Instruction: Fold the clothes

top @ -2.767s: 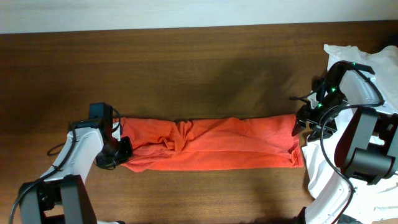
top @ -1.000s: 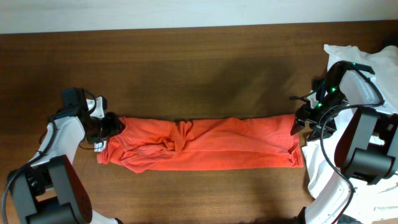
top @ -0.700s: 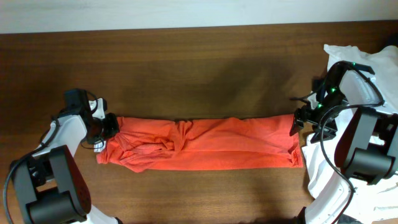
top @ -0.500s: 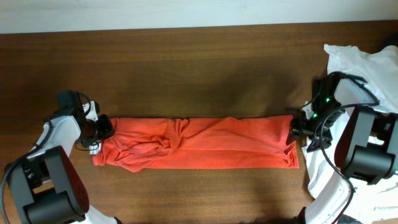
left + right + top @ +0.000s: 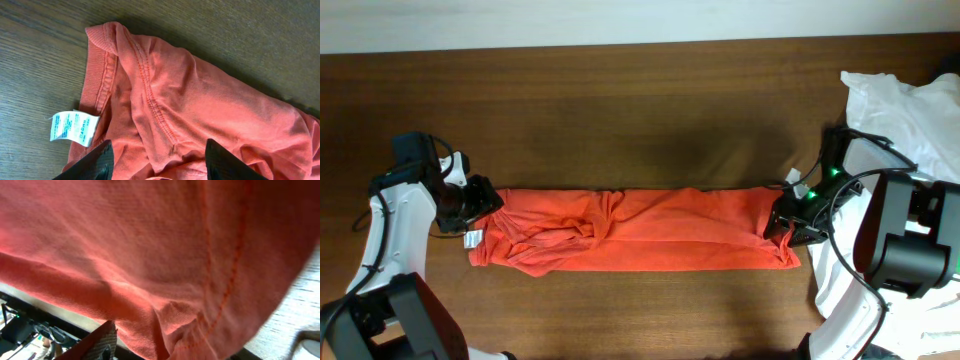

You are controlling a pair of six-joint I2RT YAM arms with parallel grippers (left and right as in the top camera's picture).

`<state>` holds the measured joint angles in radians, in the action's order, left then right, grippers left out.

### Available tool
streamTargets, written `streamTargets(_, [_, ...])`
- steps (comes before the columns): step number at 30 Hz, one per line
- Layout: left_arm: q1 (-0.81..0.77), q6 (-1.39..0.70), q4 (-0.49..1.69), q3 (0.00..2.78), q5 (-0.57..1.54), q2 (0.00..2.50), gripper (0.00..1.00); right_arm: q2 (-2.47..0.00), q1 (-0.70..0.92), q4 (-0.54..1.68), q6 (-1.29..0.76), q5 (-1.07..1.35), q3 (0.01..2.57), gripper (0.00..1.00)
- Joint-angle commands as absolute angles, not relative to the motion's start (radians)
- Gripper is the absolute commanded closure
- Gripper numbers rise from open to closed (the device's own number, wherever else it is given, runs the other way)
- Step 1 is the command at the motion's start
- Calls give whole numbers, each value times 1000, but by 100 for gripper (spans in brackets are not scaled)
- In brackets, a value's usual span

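1. Overhead: the T-shirt (image 5: 640, 232) is laid as a long band across the bench (image 5: 640, 110), with the left gripper (image 5: 480, 205) and right gripper (image 5: 782, 222) at its ends
2. Left wrist: jaws are spread over the left end, near the label (image 5: 74, 127)
3. Right wrist: cloth is apparently not pinched yet; an end-to-end fold is judged next, for which a left grasp is needed first

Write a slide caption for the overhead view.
The left gripper and right gripper at opposite ends of an orange shirt folded lengthwise on a table.

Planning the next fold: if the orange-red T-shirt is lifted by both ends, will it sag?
Likely floppy: the T-shirt lies flat with bunched creases, so its middle would probably sag. Its thin knit looks light and may drag easily over the wooden table.
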<state>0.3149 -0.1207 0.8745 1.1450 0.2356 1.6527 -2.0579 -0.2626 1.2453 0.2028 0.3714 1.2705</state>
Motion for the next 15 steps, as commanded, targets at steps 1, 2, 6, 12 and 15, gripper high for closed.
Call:
streamTargets(1, [319, -119, 875, 1159, 247, 1636, 42, -2065, -263, 1224, 121, 224, 1308, 43])
streamTargets(2, [319, -119, 876, 1159, 247, 1636, 42, -2065, -264, 1219, 122, 229, 1313, 44])
streamTargets(6, [319, -119, 877, 1159, 247, 1636, 39, -2065, -230, 1206, 184, 319, 1312, 53])
streamTargets(12, [319, -119, 877, 1159, 247, 1636, 38, -2065, -138, 1171, 179, 316, 1312, 93])
streamTargets(15, [319, -119, 880, 1159, 247, 1636, 38, -2065, -155, 1199, 41, 128, 1331, 96])
